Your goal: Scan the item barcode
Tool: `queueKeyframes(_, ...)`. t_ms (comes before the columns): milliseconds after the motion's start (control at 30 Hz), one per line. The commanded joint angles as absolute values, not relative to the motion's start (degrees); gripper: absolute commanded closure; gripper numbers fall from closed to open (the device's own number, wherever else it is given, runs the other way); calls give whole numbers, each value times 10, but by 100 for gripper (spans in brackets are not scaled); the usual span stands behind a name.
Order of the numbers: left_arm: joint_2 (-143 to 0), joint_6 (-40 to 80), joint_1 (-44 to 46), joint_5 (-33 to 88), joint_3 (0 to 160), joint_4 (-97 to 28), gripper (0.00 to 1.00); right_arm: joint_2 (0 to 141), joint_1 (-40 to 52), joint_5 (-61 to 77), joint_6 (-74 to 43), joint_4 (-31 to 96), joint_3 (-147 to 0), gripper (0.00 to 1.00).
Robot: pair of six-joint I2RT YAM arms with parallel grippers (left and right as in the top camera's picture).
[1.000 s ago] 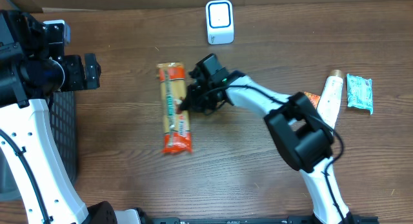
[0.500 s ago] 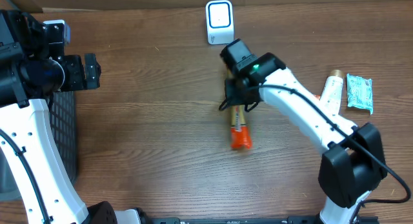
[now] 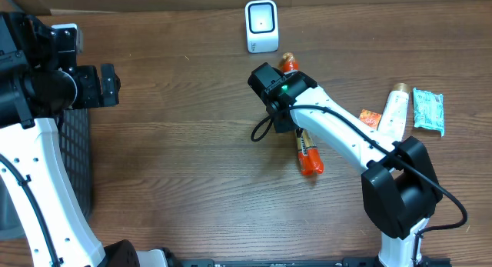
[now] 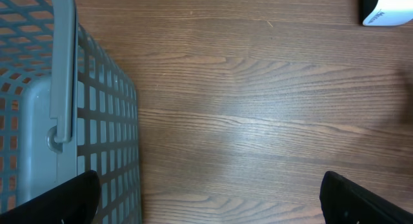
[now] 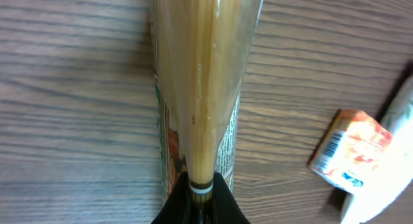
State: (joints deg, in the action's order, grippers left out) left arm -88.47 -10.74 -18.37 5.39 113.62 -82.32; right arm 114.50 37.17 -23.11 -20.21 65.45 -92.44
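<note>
I am looking down on a brown wooden desk point(image 3: 169, 151), with a white scanner point(image 3: 262, 25) standing at the middle of its far edge. The right pincer point(image 3: 283, 113) is clamping fully shut across the middle of a long pasta pack point(image 3: 309, 156). It is holding the pack just in front of the scanner, one orange end pointing at it and the other toward the desk's near right corner.

In the right wrist view the pack point(image 5: 200, 69) is running straight away from the fingertips point(image 5: 201, 197), clear film over pale strands, with fine print down one side. I am not finding its barcode in any view.

I am judging the pack light, and stiff along its length only because of the bundle inside. The strands are brittle and the film is slick, so a hard squeeze could snap them and a loose one could let it slide. The middle is looking like the right place to hold, since it is balancing both ends.

The left pincer point(image 4: 210, 201) is hanging wide open and empty beside the basket point(image 4: 97, 121) at the left edge. A tube point(image 3: 393, 113) and a small box point(image 5: 352, 150) are lying near the right edge.
</note>
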Motion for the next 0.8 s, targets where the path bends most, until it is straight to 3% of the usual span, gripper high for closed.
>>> queueKeyframes(0, -888, -116, -180, 58, 1136, -823, 0, 1136, 387, -195, -181, 647, -930, 96)
queueKeyframes(633, -888, -116, -180, 58, 1136, -823, 0, 1194, 458, -100, -181, 644, -930, 96)
queueKeyframes(767, -888, -116, -180, 58, 1136, -823, 0, 1194, 495, -46, -181, 642, -930, 76)
